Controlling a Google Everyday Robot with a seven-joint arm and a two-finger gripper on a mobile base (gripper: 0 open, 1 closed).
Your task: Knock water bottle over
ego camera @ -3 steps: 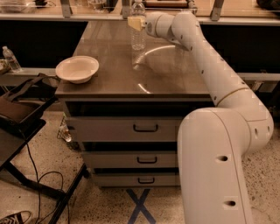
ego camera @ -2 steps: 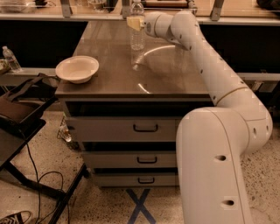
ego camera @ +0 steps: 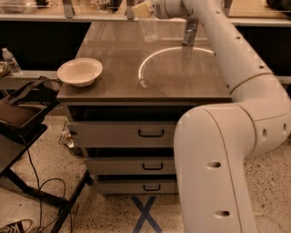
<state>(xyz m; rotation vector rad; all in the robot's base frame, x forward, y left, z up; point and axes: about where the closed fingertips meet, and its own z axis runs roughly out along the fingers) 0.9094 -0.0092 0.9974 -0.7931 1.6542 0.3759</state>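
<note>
The water bottle (ego camera: 148, 28) is a clear ribbed plastic bottle held upright in my gripper above the back of the brown table top (ego camera: 173, 77). Its cap and upper part are hidden behind my gripper (ego camera: 143, 9), which is at the bottle's top, at the upper edge of the view. My white arm reaches in from the right, over the table's back right part.
A white bowl (ego camera: 80, 71) sits at the table's front left corner. A shiny metal cylinder (ego camera: 190, 32) stands at the back right, close to my arm. A small clear bottle (ego camera: 10, 61) stands on a shelf at the far left. A black bag (ego camera: 20, 111) lies lower left. Drawers (ego camera: 150, 133) are below the top.
My arm and gripper have moved up and back. The bottle now shows higher and slightly right. The metal cylinder, hidden behind the arm before, is now uncovered.
</note>
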